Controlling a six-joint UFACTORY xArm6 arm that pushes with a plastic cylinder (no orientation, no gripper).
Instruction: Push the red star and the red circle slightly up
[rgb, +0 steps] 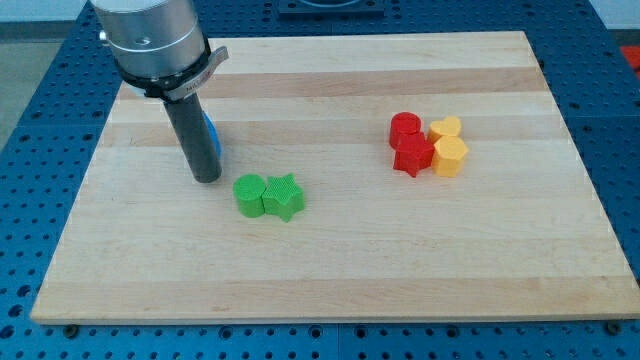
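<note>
The red circle (405, 128) sits right of centre on the wooden board (330, 250), with the red star (411, 155) touching it just below. My tip (206, 178) rests on the board far to their left, just up and left of the green blocks. It touches neither red block.
A yellow heart (445, 128) and a yellow hexagon (450, 156) touch the red blocks on their right. A green circle (250, 195) and a green star (284, 196) sit together near the centre. A blue block (212, 135) is mostly hidden behind the rod.
</note>
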